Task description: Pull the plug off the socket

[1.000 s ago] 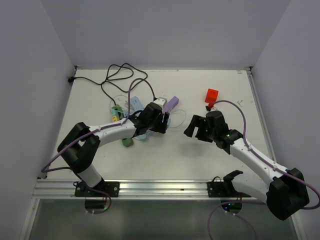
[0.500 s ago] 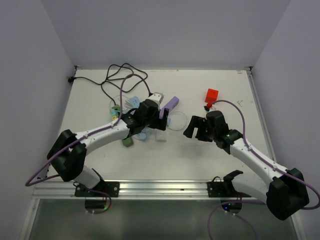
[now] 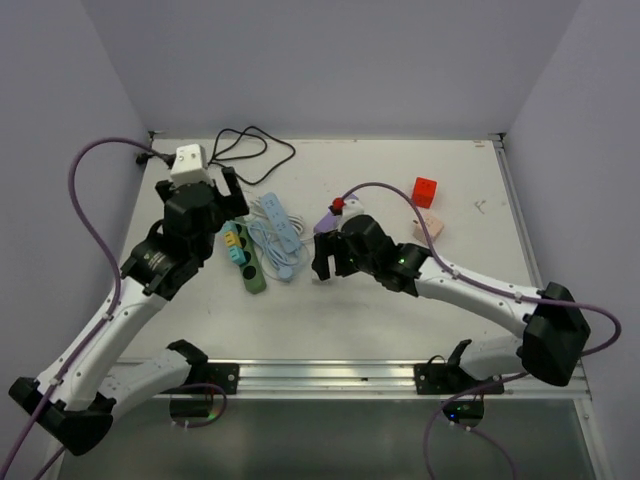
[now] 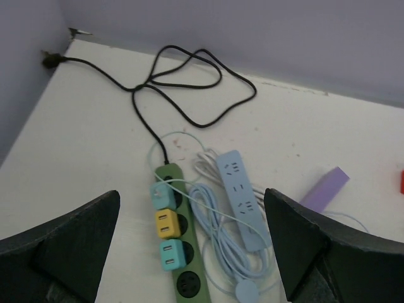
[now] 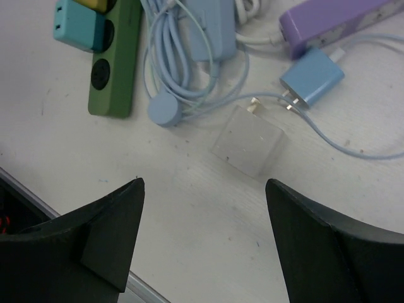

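Your left tool [image 4: 190, 208] and right tool [image 5: 203, 189] hang spread; three plugs sit in the green strip [image 4: 170, 172].
Square your left tool over the near teal plug [image 4: 172, 254], pinch its sides, pull straight up.

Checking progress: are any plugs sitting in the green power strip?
Yes, two teal plugs and a yellow plug sit in the green power strip.

I'm looking at a white table [image 3: 390, 165]. A looped black cord [image 4: 183, 82] lies far left. Nearer lie a green power strip [image 5: 123, 47] and, beside it, a pale blue power strip [image 4: 240, 196]. Right of these are a purple power strip [image 5: 334, 19], a blue plug [image 5: 312, 77], a clear cube adapter [image 5: 248, 140] and a red cube [image 3: 425, 190].
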`<state>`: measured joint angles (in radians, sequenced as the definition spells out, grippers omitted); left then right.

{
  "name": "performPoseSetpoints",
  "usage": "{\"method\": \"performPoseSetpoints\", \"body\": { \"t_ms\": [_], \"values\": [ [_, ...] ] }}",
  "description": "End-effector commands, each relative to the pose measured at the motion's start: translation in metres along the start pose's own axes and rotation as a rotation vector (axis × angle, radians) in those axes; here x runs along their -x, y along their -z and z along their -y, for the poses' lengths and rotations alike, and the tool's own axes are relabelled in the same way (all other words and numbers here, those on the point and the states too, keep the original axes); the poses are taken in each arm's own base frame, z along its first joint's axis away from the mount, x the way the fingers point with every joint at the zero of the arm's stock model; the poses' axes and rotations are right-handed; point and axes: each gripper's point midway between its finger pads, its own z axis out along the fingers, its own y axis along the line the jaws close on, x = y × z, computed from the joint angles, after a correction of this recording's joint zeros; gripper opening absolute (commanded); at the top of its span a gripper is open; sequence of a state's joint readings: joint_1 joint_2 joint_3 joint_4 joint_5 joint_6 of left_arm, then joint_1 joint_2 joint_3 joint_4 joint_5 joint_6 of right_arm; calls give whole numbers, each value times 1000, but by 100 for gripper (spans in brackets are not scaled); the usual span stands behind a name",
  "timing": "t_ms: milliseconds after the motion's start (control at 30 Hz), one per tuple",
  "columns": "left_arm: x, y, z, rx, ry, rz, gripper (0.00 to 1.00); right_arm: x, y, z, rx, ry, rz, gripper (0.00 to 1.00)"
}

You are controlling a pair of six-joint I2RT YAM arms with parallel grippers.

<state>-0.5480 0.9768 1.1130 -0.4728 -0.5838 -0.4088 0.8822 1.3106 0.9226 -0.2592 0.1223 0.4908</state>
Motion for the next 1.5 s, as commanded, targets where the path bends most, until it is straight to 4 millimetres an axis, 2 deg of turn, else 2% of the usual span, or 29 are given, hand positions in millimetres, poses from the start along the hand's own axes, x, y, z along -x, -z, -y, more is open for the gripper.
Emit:
{"method": "performPoseSetpoints", "body": {
  "t_ms": [0,33,67,100,133,167,200,233,267,300,333,400,433,467,500,533,633,733,833,900,933,967,1167,1267,1400,1467],
  "values": [
    [-13,15,-71,310,-62,43,100,41,-21,-36,-2,74,116,80],
    [-14,18,-77,330,-50,56,100,43,-27,-45,-3,87,110,78],
    [-12,24,-85,348,-31,82,100,43,-43,-66,-1,115,79,73],
    [-20,24,-89,357,-30,85,100,46,-50,-74,-13,129,80,72],
    [-23,25,-92,369,-25,90,100,67,-53,-97,14,139,111,67],
    [-24,29,-98,386,-15,101,100,46,-73,-105,-1,185,44,66],
    [-24,31,-102,403,1,105,100,46,-83,-110,-20,201,40,65],
    [-23,36,-109,438,13,121,100,59,-82,-130,-4,205,59,65],
    [-21,40,-114,465,30,133,100,60,-90,-135,-3,207,51,65],
    [-20,44,-119,488,47,142,100,43,-111,-137,-8,219,4,65],
    [-17,48,-124,506,58,155,100,56,-113,-150,14,201,28,64],
    [-11,61,-136,546,110,197,100,39,-136,-154,12,217,-19,63],
    [-8,69,-142,559,137,224,100,46,-140,-163,19,208,-5,62],
    [-7,72,-145,566,153,235,100,44,-145,-164,14,212,-17,62],
    [-6,75,-147,563,168,245,100,31,-160,-161,-3,221,-48,61],
    [-3,80,-149,555,193,266,100,38,-161,-167,7,218,-37,61],
    [0,84,-151,536,214,291,100,34,-178,-170,-2,230,-54,59],
    [-2,80,-147,518,200,279,100,26,-193,-166,-43,241,-70,58],
    [-4,75,-142,501,187,260,100,30,-201,-162,-82,242,-64,56],
    [-5,74,-139,491,181,253,100,20,-213,-155,-116,251,-82,54],
    [-5,73,-139,489,178,251,100,24,-212,-157,-119,248,-78,53],
    [-5,73,-139,487,178,250,100,16,-219,-152,-137,253,-95,51],
    [-4,75,-140,482,186,257,100,12,-217,-142,-159,198,-127,29],
    [-4,75,-139,476,185,255,100,17,-211,-140,-134,162,-147,19],
    [-4,74,-138,471,180,252,100,31,-201,-152,-21,80,-159,14],
    [-5,72,-134,455,170,244,100,42,-193,-164,120,-8,-163,12]
  ]
}}
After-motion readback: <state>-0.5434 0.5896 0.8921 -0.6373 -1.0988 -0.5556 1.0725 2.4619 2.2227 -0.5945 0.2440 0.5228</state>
